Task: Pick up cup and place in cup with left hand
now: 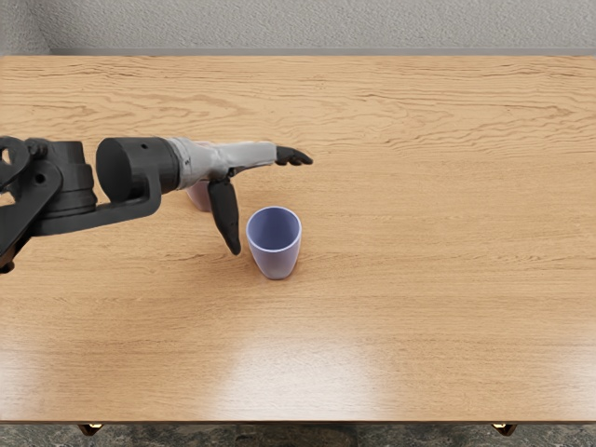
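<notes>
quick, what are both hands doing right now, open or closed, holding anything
Left hand: open, holding nothing.
Right hand: out of view, can't tell.

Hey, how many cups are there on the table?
2. A lavender-blue cup stands upright, slightly left of the picture's center; a pinkish cup is mostly hidden by the left hand. Another could be fully hidden there.

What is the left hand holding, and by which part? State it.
Nothing: the left hand is open, its thumb spread from the fingers. The blue cup stands ungrasped on the table, and the partly hidden pink cup is not gripped either.
</notes>
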Robot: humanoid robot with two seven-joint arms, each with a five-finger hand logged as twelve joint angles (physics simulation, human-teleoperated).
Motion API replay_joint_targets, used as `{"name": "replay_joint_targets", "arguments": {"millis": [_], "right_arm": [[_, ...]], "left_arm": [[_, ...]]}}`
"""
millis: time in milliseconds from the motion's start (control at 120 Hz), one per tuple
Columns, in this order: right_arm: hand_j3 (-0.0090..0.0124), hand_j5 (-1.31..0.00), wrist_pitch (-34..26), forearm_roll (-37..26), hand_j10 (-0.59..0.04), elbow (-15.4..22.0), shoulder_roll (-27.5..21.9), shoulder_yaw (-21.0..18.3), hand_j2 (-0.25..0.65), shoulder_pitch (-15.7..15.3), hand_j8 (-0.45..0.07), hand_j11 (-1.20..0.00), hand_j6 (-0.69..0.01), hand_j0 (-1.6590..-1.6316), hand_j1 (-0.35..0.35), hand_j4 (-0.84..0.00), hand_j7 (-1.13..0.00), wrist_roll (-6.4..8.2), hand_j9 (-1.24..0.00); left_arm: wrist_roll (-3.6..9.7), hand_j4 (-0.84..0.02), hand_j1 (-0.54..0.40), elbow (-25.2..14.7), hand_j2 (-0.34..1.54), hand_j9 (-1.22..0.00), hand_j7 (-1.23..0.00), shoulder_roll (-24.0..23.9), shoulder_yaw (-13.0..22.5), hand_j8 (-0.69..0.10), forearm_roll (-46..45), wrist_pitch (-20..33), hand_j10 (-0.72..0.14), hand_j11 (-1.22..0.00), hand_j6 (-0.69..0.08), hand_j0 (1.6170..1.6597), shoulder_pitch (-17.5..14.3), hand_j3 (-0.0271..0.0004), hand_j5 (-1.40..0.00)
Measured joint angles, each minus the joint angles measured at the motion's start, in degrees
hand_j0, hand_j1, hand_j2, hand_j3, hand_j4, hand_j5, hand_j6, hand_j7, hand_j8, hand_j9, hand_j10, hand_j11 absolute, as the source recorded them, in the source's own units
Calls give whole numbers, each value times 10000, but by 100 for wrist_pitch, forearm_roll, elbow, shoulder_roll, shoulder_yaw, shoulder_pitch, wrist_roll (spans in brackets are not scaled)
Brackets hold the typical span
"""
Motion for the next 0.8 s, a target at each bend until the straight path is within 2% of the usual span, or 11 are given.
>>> {"name": "replay_joint_targets", "arguments": {"millis": [117,225,308,608,800], "right_arm": [[0,0,0,0,-2,0,0,0,0,0,-3,0,-4,-16581,-3491,-3,0,0,0],[0,0,1,0,-2,0,0,0,0,0,-3,0,-4,-16581,-3491,-3,0,0,0],[0,-1,2,0,-2,0,0,0,0,0,-4,0,-5,-16581,-3491,-4,0,0,0],[0,0,2,0,-2,0,0,0,0,0,-3,0,-4,-16581,-3491,-3,0,0,0],[0,0,2,0,-2,0,0,0,0,0,-3,0,-4,-16581,-3491,-3,0,0,0]], "left_arm": [[0,-1092,2195,-74,224,-1409,-1409,-85,333,-1095,392,0,-1090,-1409,-1097,16581,-8,0,-1410],[0,-1160,2115,-103,237,-1496,-1496,-105,851,-1163,1072,0,-1157,-1496,-1165,16581,-33,0,-1497],[0,-1187,2084,-111,244,-1530,-1530,-227,1051,-1191,1302,0,-1185,-1529,-1193,16581,-26,0,-1531],[0,-1222,2042,-97,250,-1575,-1576,-461,1201,-1226,1511,0,-1220,-1575,-1228,16581,-96,0,-1576],[0,-1220,2044,-86,249,-1572,-1573,-393,1197,-1223,1529,0,-1217,-1572,-1225,16581,-289,0,-1573]]}}
